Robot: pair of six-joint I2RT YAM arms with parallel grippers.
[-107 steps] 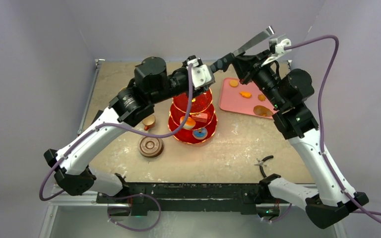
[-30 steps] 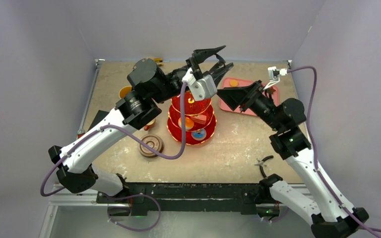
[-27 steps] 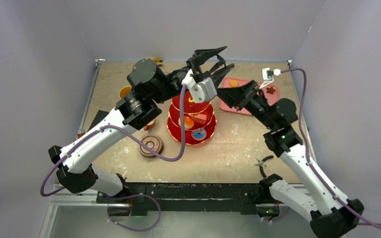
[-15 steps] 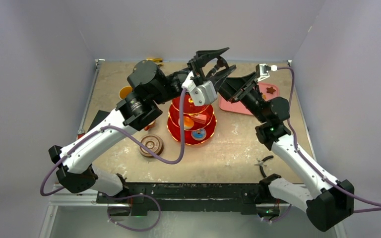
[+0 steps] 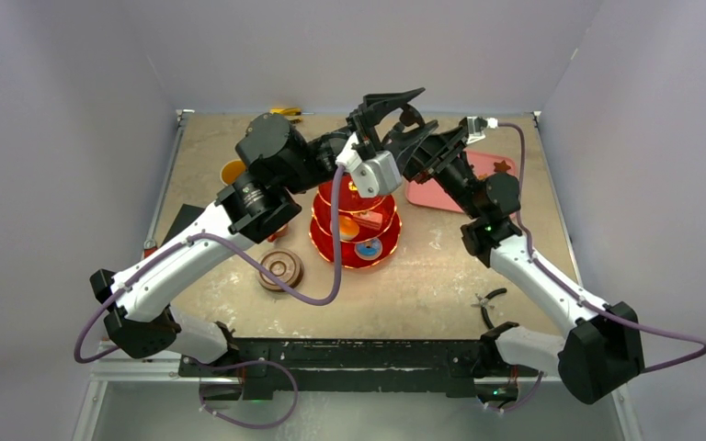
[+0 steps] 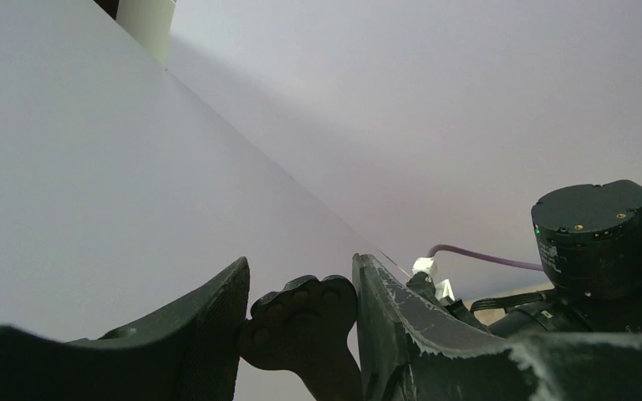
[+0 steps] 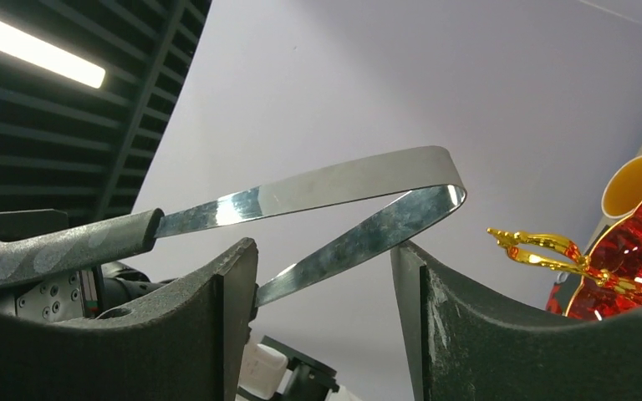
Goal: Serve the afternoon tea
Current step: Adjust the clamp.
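Note:
The red three-tier stand holds small pastries on its tiers; its gold handle shows in the right wrist view. My left gripper is raised above the stand and is shut on the black paw-shaped tip of the tongs. My right gripper meets it from the right. The tongs' bent metal end lies between its fingers, which stand apart around it. A mug with a yellow inside stands at the back left. A brown saucer lies front left.
The pink tray at the back right carries a star-shaped pastry. Small pliers lie near the front right. A yellow item sits at the back edge. A flat black object lies at the table's left edge.
My right arm has swung left to the raised left gripper, and its jaws have opened round the tongs' metal end. The left gripper has risen with the tongs' tip.

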